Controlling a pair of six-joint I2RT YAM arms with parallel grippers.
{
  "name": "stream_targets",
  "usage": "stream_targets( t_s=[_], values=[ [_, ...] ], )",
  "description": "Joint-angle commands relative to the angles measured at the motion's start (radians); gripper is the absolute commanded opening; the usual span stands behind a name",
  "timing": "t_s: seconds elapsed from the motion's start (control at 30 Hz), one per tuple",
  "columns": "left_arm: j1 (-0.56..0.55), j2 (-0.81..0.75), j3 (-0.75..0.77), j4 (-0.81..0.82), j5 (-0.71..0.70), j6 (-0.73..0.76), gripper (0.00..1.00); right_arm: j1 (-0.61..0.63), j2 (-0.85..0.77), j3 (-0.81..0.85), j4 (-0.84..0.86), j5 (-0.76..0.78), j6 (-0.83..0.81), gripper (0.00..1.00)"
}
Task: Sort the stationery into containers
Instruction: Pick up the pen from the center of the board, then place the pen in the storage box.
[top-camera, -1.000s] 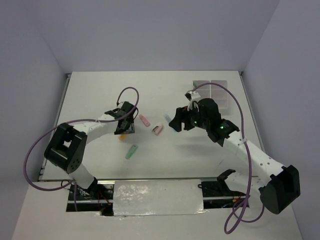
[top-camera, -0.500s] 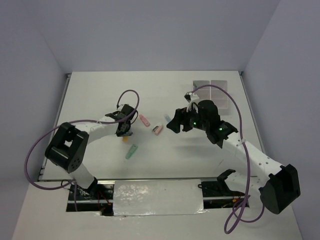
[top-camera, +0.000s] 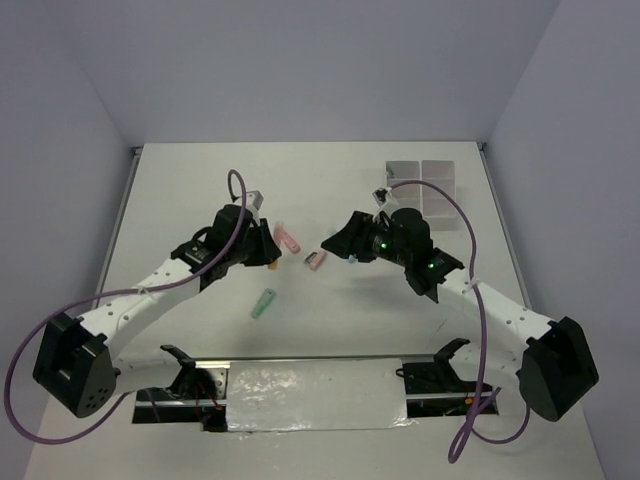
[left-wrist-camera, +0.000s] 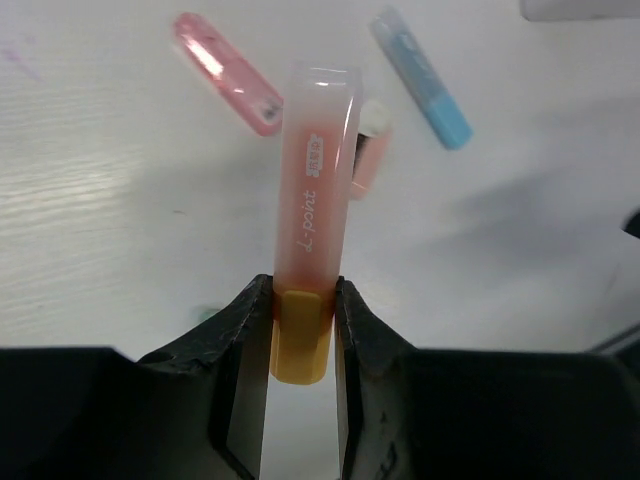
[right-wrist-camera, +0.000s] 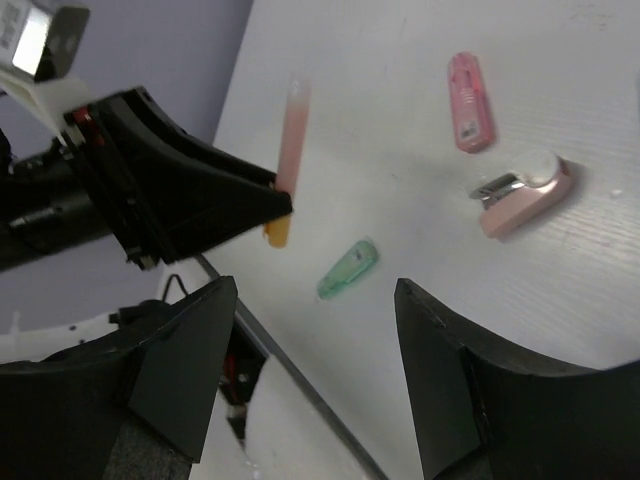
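Overhead, two close wrist views; common pink stick

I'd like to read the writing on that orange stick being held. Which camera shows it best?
The left wrist view: the orange stick fills the centre, lettering legible, pinched between the fingers. The right wrist view shows it thin and side-on; from above it's a speck.

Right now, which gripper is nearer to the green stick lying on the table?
Left. The left gripper, shut on the orange stick, is just beyond the green stick. The right gripper, open, is farther off, beyond it and to its right.
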Motion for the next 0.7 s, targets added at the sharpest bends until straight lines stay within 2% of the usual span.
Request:
stream_targets(
  t_s=[0.0, 0.17, 0.33, 0.47, 0.5, 0.53, 0.6, 0.63, 0.67],
  values=[
    [-0.049, -0.043, 0.005, 0.05, 0.101, 0.026, 0.0, 0.057, 0.012, 0.004, 0.159, 0.062, 0.145, 0.72],
    [-0.123, -0.088, -0.003, 0.144, 0.151, 0.046, 0.0, 0.14, 0.079, 0.085, 0.103, 0.17, 0.178, 0.69],
    [-0.167, -0.094, 0.016, 0.161, 0.171, 0.058, 0.0, 0.191, 0.147, 0.156, 0.011, 0.279, 0.192, 0.65],
    [-0.182, -0.091, 0.011, 0.181, 0.182, 0.065, 0.0, 0.194, 0.151, 0.148, 0.032, 0.28, 0.209, 0.61],
    [-0.184, -0.084, 0.014, 0.172, 0.182, 0.068, 0.0, 0.195, 0.153, 0.154, 0.032, 0.279, 0.211, 0.56],
    [-0.187, -0.082, 0.014, 0.173, 0.184, 0.069, 0.0, 0.197, 0.154, 0.159, 0.029, 0.277, 0.211, 0.44],
    [-0.189, -0.085, 0.013, 0.181, 0.182, 0.072, 0.0, 0.194, 0.156, 0.153, 0.034, 0.277, 0.226, 0.33],
    [-0.19, -0.087, 0.011, 0.182, 0.182, 0.077, 0.0, 0.195, 0.154, 0.147, 0.043, 0.276, 0.234, 0.2],
    [-0.19, -0.09, 0.011, 0.182, 0.182, 0.078, 0.0, 0.195, 0.15, 0.138, 0.063, 0.27, 0.249, 0.14]
  ],
)
